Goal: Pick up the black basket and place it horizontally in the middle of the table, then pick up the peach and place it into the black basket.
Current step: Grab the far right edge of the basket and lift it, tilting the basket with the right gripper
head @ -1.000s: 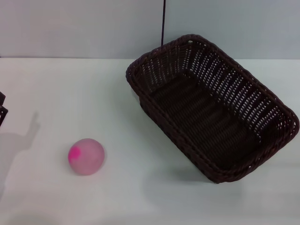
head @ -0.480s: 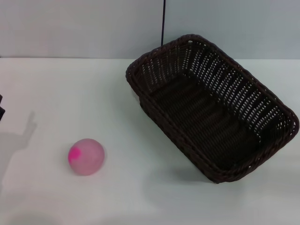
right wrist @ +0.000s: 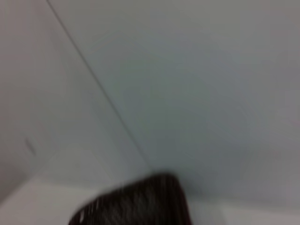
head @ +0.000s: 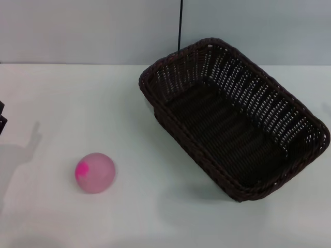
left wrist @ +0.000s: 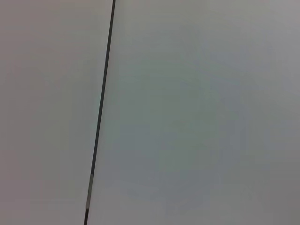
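- One black basket (head: 234, 118) is lying diagonally, empty, on the table (head: 155, 217), right of centre.
- One peach (head: 95, 172) is sitting well apart, nearer the left arm (head: 2, 120).
- Neither arm's fingers are showing; their state cannot be told.

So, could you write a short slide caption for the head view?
Black basket lies diagonally on the white table; peach sits apart, near left.
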